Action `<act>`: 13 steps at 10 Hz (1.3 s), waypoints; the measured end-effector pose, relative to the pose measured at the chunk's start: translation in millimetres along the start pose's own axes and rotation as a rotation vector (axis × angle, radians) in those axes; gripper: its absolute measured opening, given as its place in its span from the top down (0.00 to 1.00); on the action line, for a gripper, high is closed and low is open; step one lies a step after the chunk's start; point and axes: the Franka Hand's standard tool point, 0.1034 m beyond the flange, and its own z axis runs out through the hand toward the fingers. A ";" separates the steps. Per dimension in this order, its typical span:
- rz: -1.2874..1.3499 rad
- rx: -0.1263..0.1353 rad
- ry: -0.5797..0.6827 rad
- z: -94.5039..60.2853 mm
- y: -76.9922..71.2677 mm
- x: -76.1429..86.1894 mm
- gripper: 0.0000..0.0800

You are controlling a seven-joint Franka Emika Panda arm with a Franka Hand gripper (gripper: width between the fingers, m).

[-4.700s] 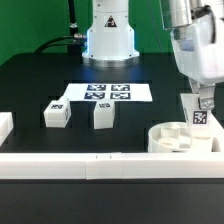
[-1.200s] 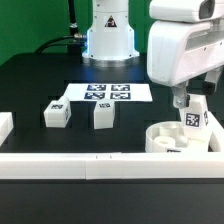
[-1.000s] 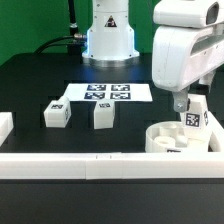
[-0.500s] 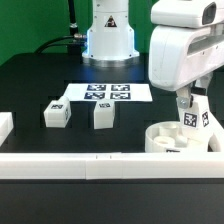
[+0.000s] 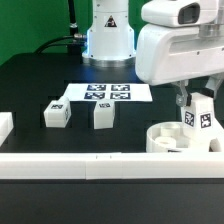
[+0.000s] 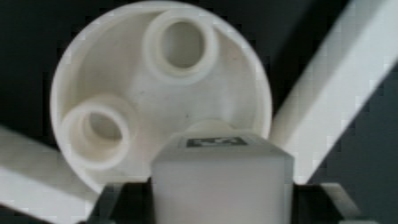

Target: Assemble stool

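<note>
The round white seat (image 5: pixel 170 138) lies at the exterior view's right, against the front rail. One white leg (image 5: pixel 201 120) with a tag stands upright over its right part. My gripper (image 5: pixel 197 100) comes down from above and is shut on that leg's top. In the wrist view the leg (image 6: pixel 221 170) fills the space between my dark fingers (image 6: pixel 128 203). Beyond it the seat (image 6: pixel 134 85) shows two empty round sockets. The leg's lower end is hidden. Two more tagged legs (image 5: pixel 56 114) (image 5: pixel 102 116) rest loose on the black table at the left.
The marker board (image 5: pixel 108 92) lies flat in the middle, in front of the robot base. A long white rail (image 5: pixel 90 162) runs along the front edge. A short white block (image 5: pixel 5 125) sits at the far left. The rail (image 6: pixel 347 85) also passes beside the seat.
The jaws have closed onto the upright leg. The hand has turned above it, and the leg has shifted slightly toward the exterior view's left.
</note>
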 end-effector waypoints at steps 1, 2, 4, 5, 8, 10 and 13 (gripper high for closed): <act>0.119 0.002 0.002 0.3 -4.1 0.7 0.58; 0.265 0.004 0.006 0.4 -7.8 1.8 0.58; 0.386 0.013 0.011 0.2 -8.5 2.8 0.58; 0.474 0.014 0.011 0.2 -8.8 2.9 0.58; 0.661 0.020 0.012 0.3 -9.5 3.2 0.58; 0.991 0.065 0.024 0.4 -14.2 5.6 0.58; 1.339 0.113 0.018 0.7 -24.3 8.6 0.58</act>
